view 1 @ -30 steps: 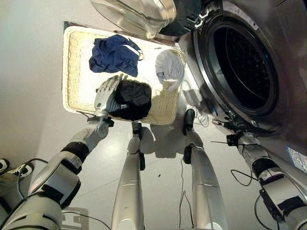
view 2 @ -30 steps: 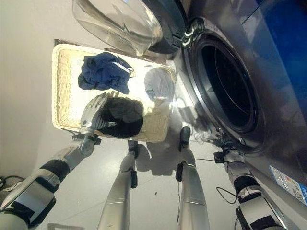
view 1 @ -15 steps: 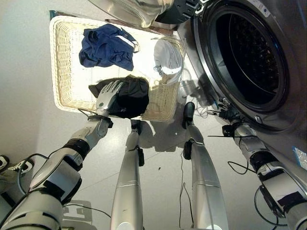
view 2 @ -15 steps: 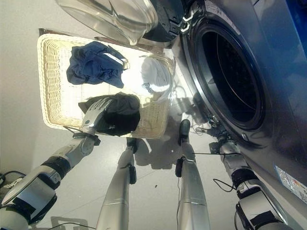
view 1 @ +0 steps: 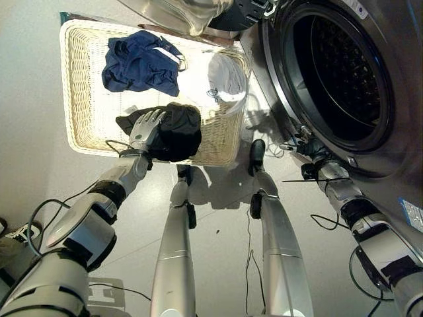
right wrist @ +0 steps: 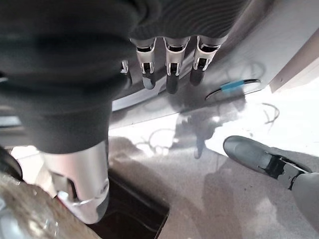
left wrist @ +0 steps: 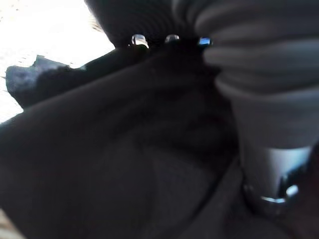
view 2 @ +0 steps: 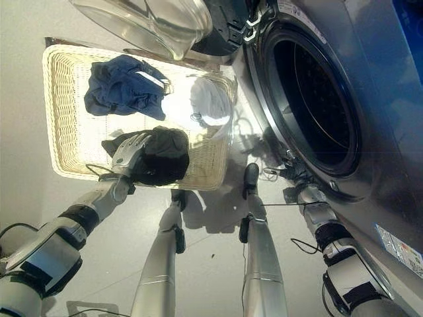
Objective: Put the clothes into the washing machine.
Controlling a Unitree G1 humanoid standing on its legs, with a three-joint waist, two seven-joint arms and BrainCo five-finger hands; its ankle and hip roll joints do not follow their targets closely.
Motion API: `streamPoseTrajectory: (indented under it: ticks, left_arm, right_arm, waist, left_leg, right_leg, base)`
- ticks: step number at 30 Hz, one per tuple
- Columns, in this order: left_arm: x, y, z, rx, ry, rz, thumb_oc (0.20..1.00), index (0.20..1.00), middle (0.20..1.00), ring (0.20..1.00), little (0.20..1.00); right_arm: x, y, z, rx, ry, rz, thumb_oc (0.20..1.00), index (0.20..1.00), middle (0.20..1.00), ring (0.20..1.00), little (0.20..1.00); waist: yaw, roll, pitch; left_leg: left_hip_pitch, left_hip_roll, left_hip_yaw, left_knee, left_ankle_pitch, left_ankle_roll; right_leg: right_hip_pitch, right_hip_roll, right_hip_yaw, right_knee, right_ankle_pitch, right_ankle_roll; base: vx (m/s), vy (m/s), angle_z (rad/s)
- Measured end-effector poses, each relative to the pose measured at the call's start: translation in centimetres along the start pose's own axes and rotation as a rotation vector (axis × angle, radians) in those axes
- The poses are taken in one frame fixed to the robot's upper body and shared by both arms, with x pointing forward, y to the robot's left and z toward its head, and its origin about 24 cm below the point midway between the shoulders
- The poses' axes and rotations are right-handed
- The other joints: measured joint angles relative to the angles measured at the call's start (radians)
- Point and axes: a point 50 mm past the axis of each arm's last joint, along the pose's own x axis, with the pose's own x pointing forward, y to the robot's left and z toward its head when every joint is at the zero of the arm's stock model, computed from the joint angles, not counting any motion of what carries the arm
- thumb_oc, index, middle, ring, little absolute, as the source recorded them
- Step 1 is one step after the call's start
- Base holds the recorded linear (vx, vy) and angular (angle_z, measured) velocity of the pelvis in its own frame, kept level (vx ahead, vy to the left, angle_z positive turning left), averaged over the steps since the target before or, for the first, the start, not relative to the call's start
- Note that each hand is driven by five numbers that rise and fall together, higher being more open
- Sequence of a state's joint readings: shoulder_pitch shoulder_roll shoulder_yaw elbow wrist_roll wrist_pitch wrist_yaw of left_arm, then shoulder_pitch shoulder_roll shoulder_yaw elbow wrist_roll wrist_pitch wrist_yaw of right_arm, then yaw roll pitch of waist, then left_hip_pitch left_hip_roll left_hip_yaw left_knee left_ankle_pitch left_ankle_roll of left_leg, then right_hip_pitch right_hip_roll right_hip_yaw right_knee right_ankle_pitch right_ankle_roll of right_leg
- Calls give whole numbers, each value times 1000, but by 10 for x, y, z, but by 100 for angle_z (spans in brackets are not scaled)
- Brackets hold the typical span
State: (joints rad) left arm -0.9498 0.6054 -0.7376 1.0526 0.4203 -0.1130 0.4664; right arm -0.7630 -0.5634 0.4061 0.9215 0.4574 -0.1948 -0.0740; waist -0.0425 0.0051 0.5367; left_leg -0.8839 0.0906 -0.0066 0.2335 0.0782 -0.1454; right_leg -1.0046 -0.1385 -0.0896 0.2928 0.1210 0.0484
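The robot's left hand (view 1: pixel 147 126) reaches down into a pale wicker basket (view 1: pixel 82 112) on the floor, its silver fingers laid over a heap of black clothing (view 1: pixel 177 132) at the basket's near edge. In the left wrist view the dark cloth lies close under the hand and the fingertips sink into it, so it cannot be told whether they grip the fabric or merely rest on it. The arm comes in from the lower left, stretched nearly straight toward the basket. The right hand (view 2: pixel 295 177) hangs low at the front of the washing machine (view 1: pixel 390 99), just below the rim of its round opening; the right wrist view shows its fingers (right wrist: pixel 171 74) relaxed and slightly bent, holding nothing, with the thumb set apart. Two more garments lie in the basket: a crumpled blue piece (view 1: pixel 140 63) toward the far left corner and a white piece (view 1: pixel 227 74) at the far right, near the machine. The machine's drum (view 1: pixel 337 69) stands open and dark, and its glass door (view 2: pixel 149 23) is swung out over the far edge of the basket, standing beyond the clothes there. The basket sits just beside the machine.
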Motion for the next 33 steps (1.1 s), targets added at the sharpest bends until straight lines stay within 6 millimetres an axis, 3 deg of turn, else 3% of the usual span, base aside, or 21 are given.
streamPoseTrajectory:
  ticks: [2, 3, 4, 11, 17, 21, 24, 26, 27, 29, 33]
  left_arm:
    - [1, 0, 1, 13, 6, 7, 1000, 1000, 1000, 1000, 1000]
    - [1, 0, 2, 15, 8, 8, 715, 715, 715, 715, 715]
    - [1, 0, 2, 33, 11, 9, 200, 200, 200, 200, 200]
    - [10, 14, -1, 91, 47, 55, 200, 200, 200, 200, 200]
    - [10, 11, -3, 74, 71, 27, 200, 200, 200, 200, 200]
    - [7, 4, -3, -75, 134, 31, 200, 200, 200, 200, 200]
    - [1, -3, -4, -306, 201, 74, 200, 200, 200, 200, 200]
    - [0, -4, -4, -345, 208, 82, 200, 200, 200, 200, 200]
    - [-7, -12, -3, -495, 241, 111, 200, 200, 200, 200, 200]
    - [-10, -14, -3, -507, 240, 110, 200, 200, 200, 200, 200]
    - [-13, 0, 13, -717, 138, 233, 200, 200, 200, 200, 200]
  right_arm:
    - [1, 0, 2, 4, -7, -2, 1000, 1000, 1000, 1000, 1000]
    - [1, 0, 3, 4, -9, -1, 1000, 1000, 1000, 1000, 1000]
    - [2, 1, 4, -1, -13, 2, 1000, 1000, 1000, 1000, 1000]
    - [2, 21, 3, 20, -22, 34, 1000, 1000, 1000, 1000, 1000]
    - [2, 21, 5, 25, -33, 31, 1000, 1000, 1000, 1000, 1000]
    - [2, 22, 7, 53, -42, 29, 1000, 1000, 1000, 1000, 1000]
    - [0, 28, 15, 77, -89, 47, 1000, 1000, 1000, 1000, 1000]
    - [0, 29, 16, 83, -97, 51, 1000, 1000, 1000, 1000, 1000]
    - [-3, 35, 23, 132, -130, 73, 1000, 1000, 1000, 1000, 1000]
    - [-3, 37, 26, 138, -139, 79, 1000, 1000, 1000, 1000, 1000]
    - [-13, 50, 39, 264, -204, 129, 1000, 1000, 1000, 1000, 1000]
  waist:
    - [0, 0, 0]
    - [1, -1, 0]
    - [1, -2, -2]
    - [0, -57, -51]
    - [-2, -59, -52]
    - [0, -59, -52]
    - [-1, -59, -52]
    - [0, -59, -51]
    - [2, -59, -50]
    - [3, -59, -50]
    - [8, -65, -37]
  left_leg:
    - [-1, 0, 0, 1, 0, 0]
    - [-1, 0, 0, 1, 0, 0]
    - [-2, 0, 0, 1, 0, 0]
    - [-20, 0, -25, 7, -7, -9]
    - [-20, -1, -26, 7, -8, -8]
    - [-20, -1, -27, 9, -8, -8]
    - [-20, -1, -27, 10, -8, -8]
    - [-20, -1, -27, 10, -8, -8]
    - [-20, -1, -28, 10, -8, -8]
    - [-20, -2, -28, 10, -8, -8]
    - [-19, -3, -34, 10, -8, -9]
  right_leg:
    - [0, 0, 0, 0, 0, 0]
    - [0, 0, 0, 0, 0, 0]
    - [-1, 0, 0, 0, 0, 0]
    - [-15, 9, 1, -3, 1, 2]
    - [-15, 9, 1, -3, 1, 2]
    - [-14, 9, 1, -1, 1, 2]
    - [-14, 9, 1, -1, 1, 2]
    - [-14, 9, 1, 0, 1, 2]
    - [-14, 9, 0, 1, 1, 1]
    - [-14, 9, 0, 1, 1, 1]
    - [-15, 8, -2, 9, 1, 1]
  base:
    - [0, 0, 0]
    - [10, -34, 0]
    - [0, 0, 0]
    - [3, -11, -2]
    - [0, 0, 0]
    - [0, 0, 0]
    - [0, 0, 0]
    - [0, 0, 0]
    - [0, 0, 0]
    - [0, 0, 0]
    - [-4, -5, 1]
